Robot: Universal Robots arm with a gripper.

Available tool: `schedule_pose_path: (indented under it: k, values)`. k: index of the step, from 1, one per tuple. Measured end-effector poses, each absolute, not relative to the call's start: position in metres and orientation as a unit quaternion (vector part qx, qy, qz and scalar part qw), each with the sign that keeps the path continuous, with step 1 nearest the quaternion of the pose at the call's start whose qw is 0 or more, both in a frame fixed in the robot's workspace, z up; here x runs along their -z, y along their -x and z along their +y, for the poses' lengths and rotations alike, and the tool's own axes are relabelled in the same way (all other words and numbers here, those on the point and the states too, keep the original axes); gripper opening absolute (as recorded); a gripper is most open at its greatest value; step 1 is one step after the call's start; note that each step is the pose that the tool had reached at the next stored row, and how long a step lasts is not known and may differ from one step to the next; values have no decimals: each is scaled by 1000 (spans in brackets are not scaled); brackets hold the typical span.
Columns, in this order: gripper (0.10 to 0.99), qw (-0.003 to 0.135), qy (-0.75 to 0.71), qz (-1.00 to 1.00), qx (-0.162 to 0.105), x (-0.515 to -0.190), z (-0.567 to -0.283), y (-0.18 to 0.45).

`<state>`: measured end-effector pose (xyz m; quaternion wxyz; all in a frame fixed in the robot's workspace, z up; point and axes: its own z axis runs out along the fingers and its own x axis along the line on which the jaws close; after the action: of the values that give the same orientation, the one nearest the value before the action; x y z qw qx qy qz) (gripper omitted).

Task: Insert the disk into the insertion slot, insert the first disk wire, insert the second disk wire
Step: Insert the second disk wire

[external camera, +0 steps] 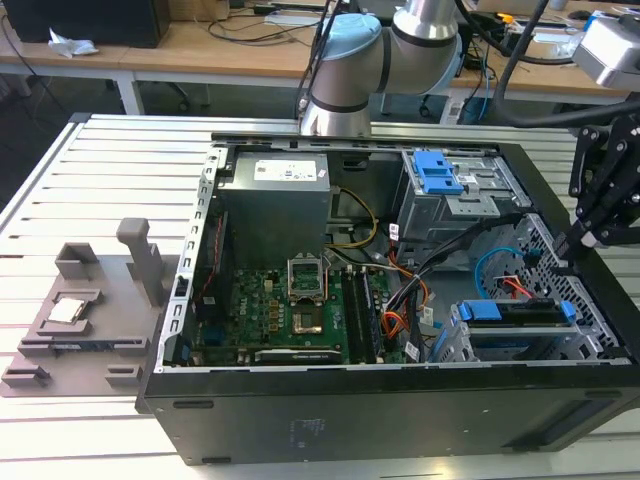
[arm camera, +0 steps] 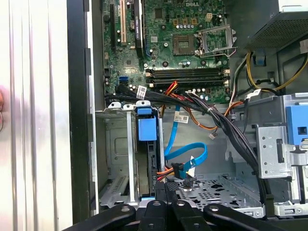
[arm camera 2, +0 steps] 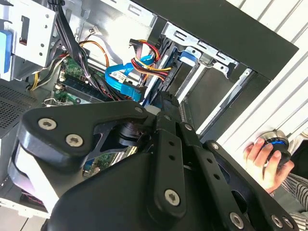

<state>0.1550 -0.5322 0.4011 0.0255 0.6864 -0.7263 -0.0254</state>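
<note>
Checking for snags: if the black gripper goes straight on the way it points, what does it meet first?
Likely the dark plug on the red, yellow and orange wires, just ahead of the gripper, beside the light blue cable; depth is unclear.

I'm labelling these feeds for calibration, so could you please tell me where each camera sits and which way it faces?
Exterior view: off the arm, looking down into the open computer case; the arm and claw show.
First wrist view: on the wrist, looking past the claw at the disk in the insertion slot.
Second wrist view: on the wrist, looking along the claw at cables; a person's hand shows.
Both wrist views share the light blue cable.
</note>
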Motion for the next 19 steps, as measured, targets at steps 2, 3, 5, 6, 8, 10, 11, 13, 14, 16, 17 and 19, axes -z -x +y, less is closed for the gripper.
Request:
schedule_pose_path:
  k: [2,3,5,6,8,10,11,13,14,16,17,19]
  values:
    - [169,25,-686,-726,25,-401,-532,-155]
    - [235,26,-686,-726,25,-401,-532,-155]
    - [298,26,-687,-726,25,-401,-532,-155]
    - [298,26,-689,-724,25,-401,-532,-155]
    - [298,26,-713,-700,24,-400,-532,-155]
    - [298,27,-730,-682,24,-398,-532,-155]
    - [298,27,-739,-673,23,-398,-532,-155]
    - [298,28,-744,-667,23,-396,-529,-152]
    - [298,28,-745,-666,23,-395,-522,-146]
    - [298,27,-749,-661,23,-391,-512,-143]
    - [298,28,-751,-659,23,-388,-510,-142]
    - [298,29,-757,-652,22,-383,-509,-139]
